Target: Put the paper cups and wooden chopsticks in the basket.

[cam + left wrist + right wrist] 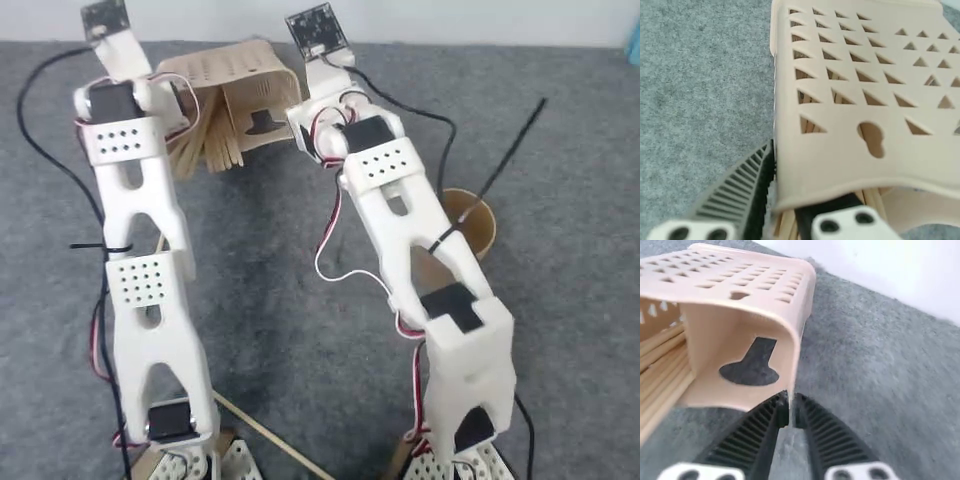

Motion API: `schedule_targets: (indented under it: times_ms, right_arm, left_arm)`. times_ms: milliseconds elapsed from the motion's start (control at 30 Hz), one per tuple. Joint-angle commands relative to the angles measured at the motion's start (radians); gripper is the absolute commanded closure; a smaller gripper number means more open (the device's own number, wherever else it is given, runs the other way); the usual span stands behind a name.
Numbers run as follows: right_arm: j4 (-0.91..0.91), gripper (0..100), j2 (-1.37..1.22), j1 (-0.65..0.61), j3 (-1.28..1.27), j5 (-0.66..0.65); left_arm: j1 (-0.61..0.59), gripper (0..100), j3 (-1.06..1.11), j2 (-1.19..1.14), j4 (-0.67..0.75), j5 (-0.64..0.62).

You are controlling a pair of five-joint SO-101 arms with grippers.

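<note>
The beige perforated basket (232,72) lies tipped on its side at the back of the grey table. A bundle of wooden chopsticks (206,150) sticks out of its opening; they also show inside the basket (660,375) and under its wall (784,226). My left gripper (785,190) is shut on the basket's wall (865,90) at the left side. At the right corner, my right gripper (789,404) opens a little at the basket's rim (740,280). A brown paper cup (478,222) stands at the right, partly hidden behind the right arm. One loose chopstick (270,437) lies near the front.
A thin black cable tie sticks out from the right arm, over the cup. Black and white cables (330,262) trail between the arms. The arm bases stand at the front edge. A white wall borders the table at the back.
</note>
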State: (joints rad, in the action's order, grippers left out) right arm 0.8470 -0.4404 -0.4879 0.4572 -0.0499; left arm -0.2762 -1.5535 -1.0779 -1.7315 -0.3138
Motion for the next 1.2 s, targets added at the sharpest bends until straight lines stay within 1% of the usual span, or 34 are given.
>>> schedule_targets:
  times_ms: [0,67,400,733,767,800,867,933,967,1067,1167]
  right_arm:
    - [0.056,81.1,0.133,0.008,0.009,0.008]
    - [0.044,77.1,0.130,0.015,0.009,0.008]
    - [-0.249,78.3,-0.050,0.016,0.009,0.008]
    - [-0.461,79.2,-0.239,-0.005,0.014,0.008]
    - [-0.478,81.3,-0.251,-0.005,0.015,0.008]
    - [-0.498,85.9,-0.263,-0.005,0.015,0.008]
    - [-0.533,99.8,-0.278,-0.005,0.015,0.009]
    - [-0.518,97.3,-0.277,-0.004,0.015,0.026]
    - [-0.489,99.8,-0.272,-0.002,0.015,0.054]
    - [-0.366,99.4,-0.216,-0.001,0.020,0.147]
    - [-0.232,99.3,-0.124,0.002,0.020,0.212]
  left_arm:
    - [-0.005,99,-0.005,0.087,-0.026,0.006]
    - [-0.005,99,-0.005,0.087,-0.026,0.006]
    - [-0.005,99,-0.005,0.087,-0.026,0.006]
    - [-0.003,99,-0.005,0.087,-0.026,0.006]
    - [-0.003,99,-0.005,0.087,-0.026,0.006]
    - [-0.003,99,-0.005,0.087,-0.026,0.006]
    - [-0.003,99,-0.005,0.087,-0.026,0.006]
    - [-0.003,99,-0.005,0.087,-0.026,0.006]
    - [-0.003,99,-0.005,0.087,-0.026,0.006]
    - [-0.005,99,-0.005,0.087,-0.026,0.008]
    - [-0.005,99,-0.007,0.089,-0.028,0.008]
